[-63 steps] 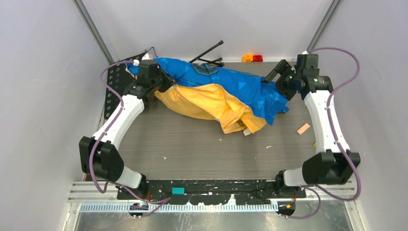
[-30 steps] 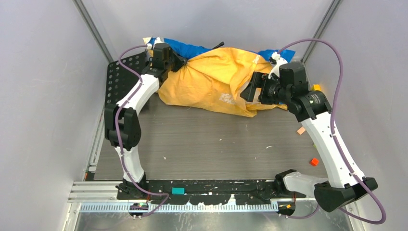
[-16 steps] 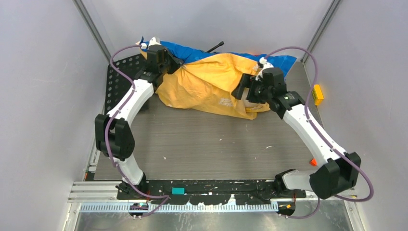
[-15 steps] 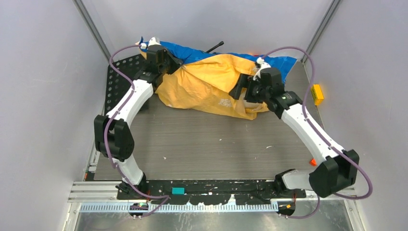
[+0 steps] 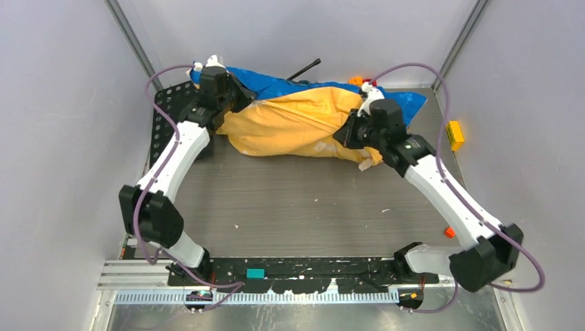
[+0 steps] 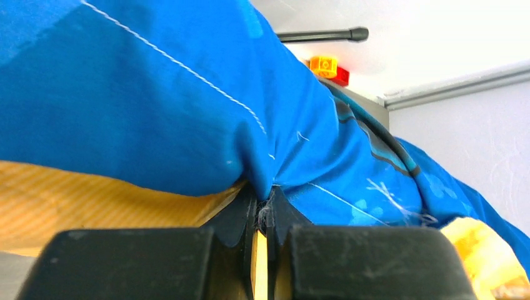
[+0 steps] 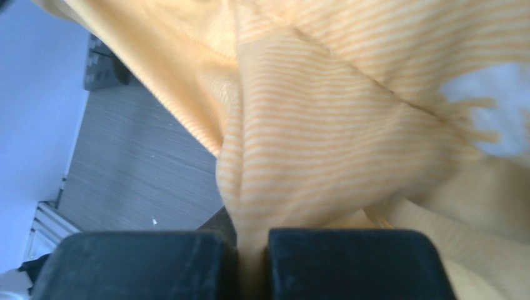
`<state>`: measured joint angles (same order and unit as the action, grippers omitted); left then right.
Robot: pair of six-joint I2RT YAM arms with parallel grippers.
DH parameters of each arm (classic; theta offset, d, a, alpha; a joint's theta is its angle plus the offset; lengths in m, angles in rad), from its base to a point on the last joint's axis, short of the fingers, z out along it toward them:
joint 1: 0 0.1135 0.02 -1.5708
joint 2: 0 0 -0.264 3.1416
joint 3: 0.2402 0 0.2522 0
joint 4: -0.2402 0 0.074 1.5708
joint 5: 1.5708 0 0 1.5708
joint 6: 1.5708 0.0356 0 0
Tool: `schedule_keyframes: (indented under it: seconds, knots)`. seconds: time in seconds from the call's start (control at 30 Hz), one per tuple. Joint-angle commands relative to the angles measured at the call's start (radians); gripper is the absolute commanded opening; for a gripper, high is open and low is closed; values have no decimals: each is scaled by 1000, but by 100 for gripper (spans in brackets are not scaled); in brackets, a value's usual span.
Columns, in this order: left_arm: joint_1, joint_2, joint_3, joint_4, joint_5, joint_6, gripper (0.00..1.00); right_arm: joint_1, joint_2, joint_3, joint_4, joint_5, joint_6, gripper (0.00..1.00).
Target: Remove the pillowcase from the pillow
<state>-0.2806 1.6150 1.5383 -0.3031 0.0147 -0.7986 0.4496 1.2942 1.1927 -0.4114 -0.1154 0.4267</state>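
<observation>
Left pincer (image 6: 262, 209) clamped on pillowcase (image 5: 303, 121) blue edge, right pincer (image 7: 252, 236) pinching orange fold, upper frame; pull apart fast.

The pillowcase (image 5: 296, 124) was soft matt cloth, its orange-yellow face finely ribbed, its blue face smooth; the worktop (image 5: 296, 200) showed matt grey wood grain.
</observation>
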Motion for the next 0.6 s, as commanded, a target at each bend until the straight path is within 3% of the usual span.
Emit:
schedule_keyframes:
  seconds: [0.0,0.17,0.3,0.4,0.43,0.5,0.53,0.57]
  knots:
    - [-8,-171,-18,-95,-20,56,4,0,-169,143,-131,-18,-19,0]
    - [-59,-266,134,-321,-175,175,3,1,-218,322,-281,-39,-6,0]
    - [3,-120,370,-513,-35,178,1,0,-101,436,-358,-32,3,0]
    - [39,14,482,-575,56,171,6,-1,24,495,-401,1,54,1]
    - [40,46,477,-559,50,173,18,-2,68,510,-413,2,64,11]
    - [39,87,449,-524,32,160,48,-4,137,535,-447,11,76,60]
    - [38,99,441,-521,31,152,66,-3,158,540,-463,19,78,77]
    - [37,104,434,-527,31,150,79,-3,161,534,-471,28,74,85]
